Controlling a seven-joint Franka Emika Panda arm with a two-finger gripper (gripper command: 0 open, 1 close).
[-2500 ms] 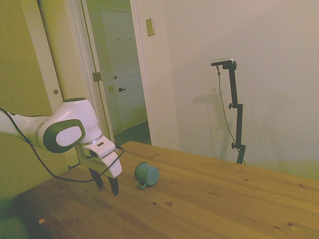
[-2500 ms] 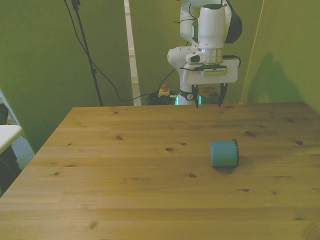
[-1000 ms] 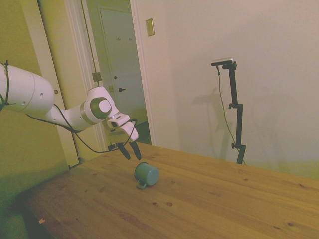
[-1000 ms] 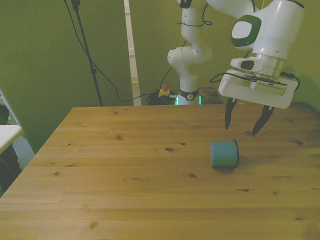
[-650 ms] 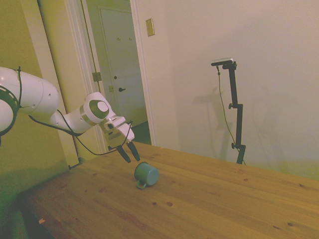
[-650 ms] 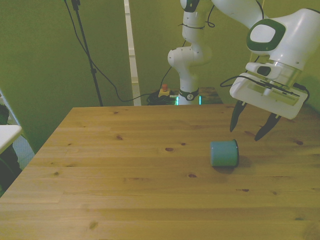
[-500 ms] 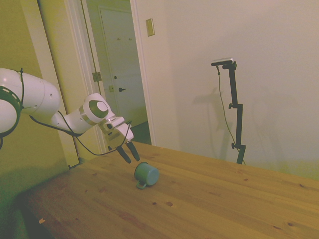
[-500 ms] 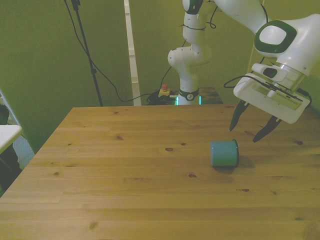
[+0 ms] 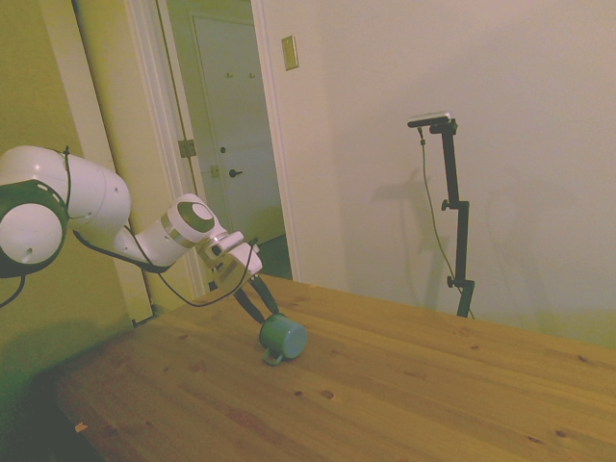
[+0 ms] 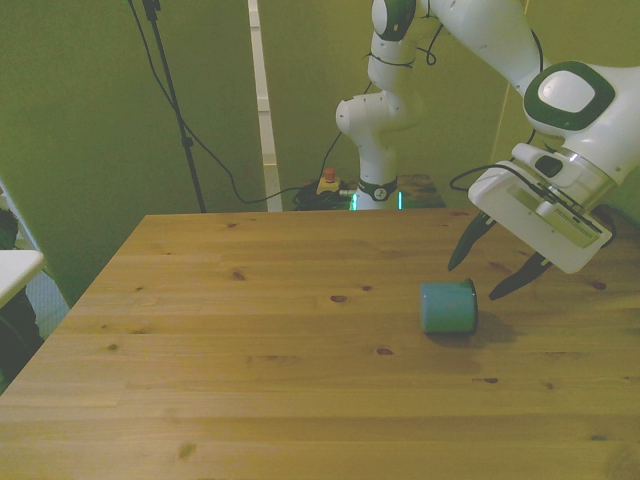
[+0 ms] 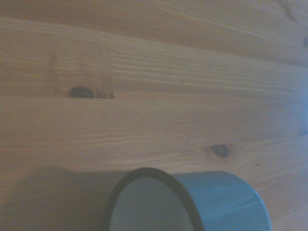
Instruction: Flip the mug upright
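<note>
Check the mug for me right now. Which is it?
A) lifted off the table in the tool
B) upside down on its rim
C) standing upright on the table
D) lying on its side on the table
D: the mug lies on its side on the table, with the open tool angled just behind it, not gripping it.

home room | panelled door, wall switch plate, wooden table
</note>
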